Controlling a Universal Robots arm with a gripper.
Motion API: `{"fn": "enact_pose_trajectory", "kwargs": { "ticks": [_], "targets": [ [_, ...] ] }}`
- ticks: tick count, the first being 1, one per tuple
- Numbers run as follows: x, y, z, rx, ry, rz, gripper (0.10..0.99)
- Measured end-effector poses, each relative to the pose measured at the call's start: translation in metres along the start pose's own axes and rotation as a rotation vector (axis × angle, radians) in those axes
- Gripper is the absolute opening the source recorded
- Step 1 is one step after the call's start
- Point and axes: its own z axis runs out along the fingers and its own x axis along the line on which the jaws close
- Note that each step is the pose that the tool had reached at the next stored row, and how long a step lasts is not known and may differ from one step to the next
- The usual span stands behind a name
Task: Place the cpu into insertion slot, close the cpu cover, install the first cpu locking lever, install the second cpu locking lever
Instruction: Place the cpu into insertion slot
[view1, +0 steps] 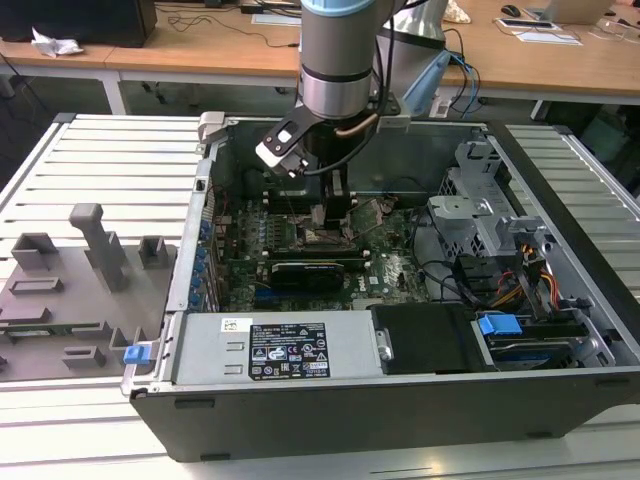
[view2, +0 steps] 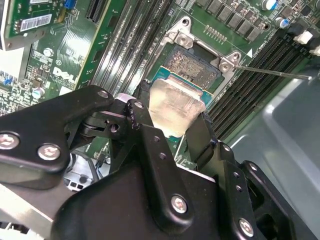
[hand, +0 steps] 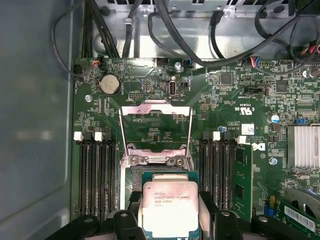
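Open computer case (view1: 400, 405) sits on a slatted metal table (view1: 100, 160), desks behind. The gripper (view1: 333, 208) has its jaws clamped on the cpu (hand: 170, 207), holding it just over the insertion slot (view2: 192, 67), apparently not yet seated. The cpu cover (hand: 156, 106) stands flipped open. Placement under way; cover and both levers remain.

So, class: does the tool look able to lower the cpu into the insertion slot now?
Probably yes: the tool grips the cpu over the insertion slot, and the cpu cover stands open, clear of it.
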Motion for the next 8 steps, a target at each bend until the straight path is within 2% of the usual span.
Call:
{"fn": "enact_pose_trajectory", "kwargs": {
  "ticks": [8],
  "targets": [
    [0.0002, -0.0009, 0.0038, 0.000, 0.0003, 0.000, 0.533]
  ]
}}
